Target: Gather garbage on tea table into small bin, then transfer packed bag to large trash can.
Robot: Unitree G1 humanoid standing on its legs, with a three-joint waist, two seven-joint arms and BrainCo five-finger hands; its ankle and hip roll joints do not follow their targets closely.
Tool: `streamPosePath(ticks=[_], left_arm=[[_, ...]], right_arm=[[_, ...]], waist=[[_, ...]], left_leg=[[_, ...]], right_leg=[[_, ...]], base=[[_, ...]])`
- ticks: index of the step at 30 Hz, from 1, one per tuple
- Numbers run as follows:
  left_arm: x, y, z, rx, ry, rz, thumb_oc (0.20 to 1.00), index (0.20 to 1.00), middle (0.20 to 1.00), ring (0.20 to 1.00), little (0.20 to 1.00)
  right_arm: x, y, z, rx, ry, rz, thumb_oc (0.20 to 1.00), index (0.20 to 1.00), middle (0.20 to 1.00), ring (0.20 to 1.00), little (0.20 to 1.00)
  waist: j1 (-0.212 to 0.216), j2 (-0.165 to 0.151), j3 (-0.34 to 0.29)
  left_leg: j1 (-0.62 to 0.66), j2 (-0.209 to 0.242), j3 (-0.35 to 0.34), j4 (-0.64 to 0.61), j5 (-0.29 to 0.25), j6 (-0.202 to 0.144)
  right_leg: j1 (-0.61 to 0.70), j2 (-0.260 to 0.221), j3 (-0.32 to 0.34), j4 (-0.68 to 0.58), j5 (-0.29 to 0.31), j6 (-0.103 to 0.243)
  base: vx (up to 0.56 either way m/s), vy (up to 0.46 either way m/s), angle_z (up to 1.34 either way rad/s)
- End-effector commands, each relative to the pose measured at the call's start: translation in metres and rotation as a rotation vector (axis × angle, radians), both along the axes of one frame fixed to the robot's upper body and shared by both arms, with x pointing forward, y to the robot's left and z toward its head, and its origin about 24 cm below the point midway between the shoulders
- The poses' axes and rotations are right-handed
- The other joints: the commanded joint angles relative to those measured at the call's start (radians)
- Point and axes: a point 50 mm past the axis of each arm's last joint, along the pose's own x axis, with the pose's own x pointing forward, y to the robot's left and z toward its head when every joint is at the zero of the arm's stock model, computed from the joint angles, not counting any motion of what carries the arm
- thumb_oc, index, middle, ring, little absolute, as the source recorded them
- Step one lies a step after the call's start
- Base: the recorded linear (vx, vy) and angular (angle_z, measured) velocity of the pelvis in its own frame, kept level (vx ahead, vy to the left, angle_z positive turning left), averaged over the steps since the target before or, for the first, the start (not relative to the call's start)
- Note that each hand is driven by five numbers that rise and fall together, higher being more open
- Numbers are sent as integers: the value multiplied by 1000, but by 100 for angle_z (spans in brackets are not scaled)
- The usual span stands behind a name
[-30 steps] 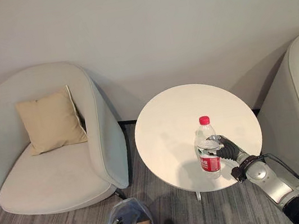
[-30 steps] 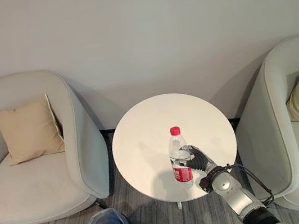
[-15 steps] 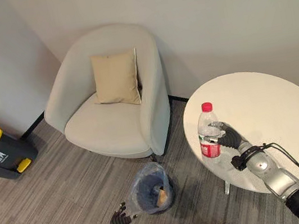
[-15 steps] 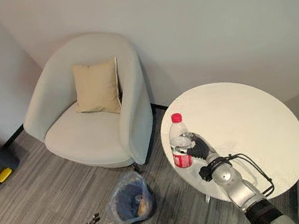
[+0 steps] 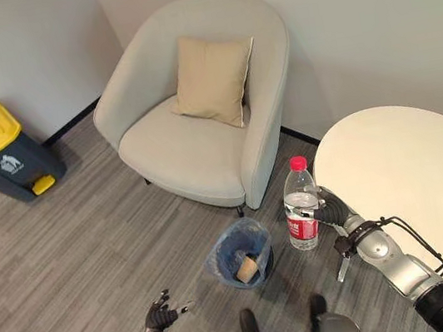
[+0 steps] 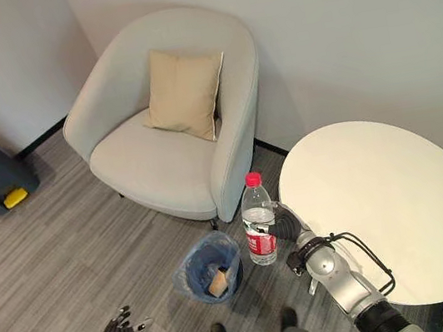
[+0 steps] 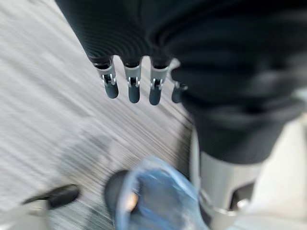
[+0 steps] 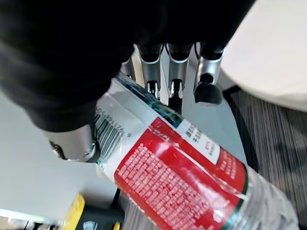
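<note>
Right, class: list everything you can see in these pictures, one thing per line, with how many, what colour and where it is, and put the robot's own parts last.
water bottle: one, clear with red cap and red label, upright in the right hand, off the table's left edge, above the floor
small bin: one, dark with a blue bag liner, on the floor before the armchair, something tan inside
tea table: one, white and round, at the right
armchair: one, pale grey, against the wall
cushion: one, beige, on the armchair
large trash can: one, dark grey with yellow lid, by the left wall
floor: grey striped carpet
right hand: curled round the bottle
left hand: low at the left, fingers straight
</note>
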Motion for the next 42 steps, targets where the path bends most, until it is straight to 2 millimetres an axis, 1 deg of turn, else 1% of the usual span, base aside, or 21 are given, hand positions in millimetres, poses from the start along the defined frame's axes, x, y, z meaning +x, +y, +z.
streamPosePath(ticks=[1,3,4,5,6,7,9,10,11,16,17,20,26,27,29,32,36,39,40,41,42], left_arm=[[5,7,8,47,-41,-21,1000,1000,1000,1000,1000],[-1,10,5,51,-19,-16,1000,1000,1000,1000,1000],[-1,10,4,50,-12,-8,1000,1000,1000,1000,1000],[0,10,4,51,-13,-8,1000,1000,1000,1000,1000],[8,6,6,52,-34,-15,1000,1000,1000,1000,1000],[8,6,6,52,-35,-15,1000,1000,1000,1000,1000],[29,-1,14,51,-103,-37,1000,1000,1000,1000,1000],[29,-1,15,51,-105,-36,1000,1000,1000,1000,1000],[41,-6,21,49,-149,-48,1000,1000,1000,1000,1000],[70,-20,40,28,-278,-73,1000,1000,1000,1000,1000],[84,-23,51,32,-336,-78,1000,1000,1000,1000,1000],[90,-26,55,25,-360,-79,1000,1000,1000,1000,1000],[120,-32,81,37,-481,-91,1000,1000,1000,1000,1000],[125,-32,86,50,-499,-102,1000,1000,1000,1000,1000],[132,-33,94,60,-529,-116,1000,1000,1000,1000,1000],[139,-33,103,63,-566,-121,1000,1000,1000,1000,1000],[145,-36,111,55,-599,-148,1000,1000,1000,1000,1000],[148,-40,114,49,-610,-164,1000,1000,1000,1000,1000],[149,-40,115,51,-612,-168,1000,1000,1000,1000,1000],[149,-41,115,50,-613,-168,1000,1000,1000,1000,1000],[150,-43,114,47,-607,-175,1000,1000,1000,1000,1000]], right_arm=[[7,6,27,-25,-130,78,200,200,200,200,200],[5,5,27,-51,-123,97,200,200,200,200,200],[7,6,31,-61,-140,110,200,200,200,200,200],[8,6,33,-62,-154,111,200,200,200,200,200],[13,10,43,-52,-202,112,200,200,200,200,200],[13,10,43,-52,-203,112,200,200,200,200,200],[27,23,63,-25,-292,127,200,200,200,200,200],[27,23,63,-24,-294,128,200,200,200,200,200],[36,32,75,-15,-349,134,200,200,200,200,200],[55,48,107,14,-481,111,200,200,200,200,200],[62,51,122,15,-548,87,200,200,200,200,200],[65,52,128,17,-578,62,200,200,200,200,200],[85,45,162,-16,-721,-60,200,200,200,200,200],[90,42,171,-45,-751,-95,200,200,200,200,200],[97,36,181,-84,-783,-132,200,200,200,200,200],[108,28,195,-124,-798,-182,200,200,200,200,200],[122,16,207,-196,-767,-228,200,200,200,200,200],[131,11,213,-233,-743,-254,200,200,200,200,200],[133,7,210,-241,-716,-272,200,200,200,200,200],[134,7,211,-241,-717,-271,592,592,592,592,592],[138,1,203,-266,-667,-301,1000,1000,1000,1000,1000]], waist=[[-5,-3,-31],[2,1,-32],[6,4,-22],[8,6,-13],[8,12,15],[7,12,14],[14,22,68],[12,21,64],[19,25,91],[35,40,135],[38,49,152],[37,54,150],[40,72,157],[41,75,156],[44,73,149],[52,72,136],[70,71,112],[80,73,100],[82,74,97],[81,74,97],[85,74,95]], left_leg=[[32,-24,-72,91,-127,-77],[7,-21,-89,103,-121,-90],[-19,-17,-97,116,-116,-99],[-32,-14,-101,121,-112,-103],[-76,-10,-113,140,-103,-112],[-80,-10,-115,143,-103,-112],[-179,-4,-132,193,-87,-124],[-189,-5,-134,199,-89,-124],[-253,-2,-143,232,-82,-130],[-452,-7,-150,352,-82,-132],[-541,1,-151,419,-113,-132],[-619,-1,-157,470,-117,-128],[-903,-25,-175,638,-132,-115],[-970,-29,-178,664,-131,-115],[-1047,-36,-178,695,-130,-116],[-1137,-43,-182,729,-128,-117],[-1241,-66,-191,775,-131,-112],[-1279,-77,-191,787,-134,-102],[-1285,-79,-191,790,-135,-100],[-1288,-80,-191,791,-136,-100],[-1298,-83,-193,802,-138,-98]], right_leg=[[55,30,-28,-97,25,11],[60,33,-38,-107,24,3],[53,29,-54,-106,22,-1],[48,28,-61,-104,21,-4],[21,22,-79,-91,18,-10],[18,21,-80,-89,17,-10],[-61,3,-104,-40,14,-21],[-70,2,-105,-35,12,-21],[-121,-9,-116,-6,9,-29],[-309,-31,-136,117,-19,-48],[-400,-41,-133,200,-61,-44],[-479,-51,-123,266,-78,-53],[-766,-99,-92,487,-137,-73],[-836,-109,-81,532,-148,-79],[-909,-125,-69,577,-159,-85],[-992,-142,-56,620,-172,-92],[-1093,-170,-41,689,-198,-102],[-1133,-178,-28,708,-202,-99],[-1140,-178,-25,713,-204,-100],[-1143,-178,-24,715,-204,-100],[-1150,-182,-20,724,-207,-103]], base=[[90,-91,101],[60,-135,67],[1,-138,44],[-115,-125,42],[-110,-71,25],[-211,-88,29],[-197,-72,21],[-195,-78,21],[-158,-66,36],[-144,-37,38],[-110,-9,40],[-66,9,31],[-100,20,19],[-49,22,34],[-19,13,40],[22,-11,36],[52,-10,13],[51,15,7],[0,0,0],[23,11,3],[36,8,8]])
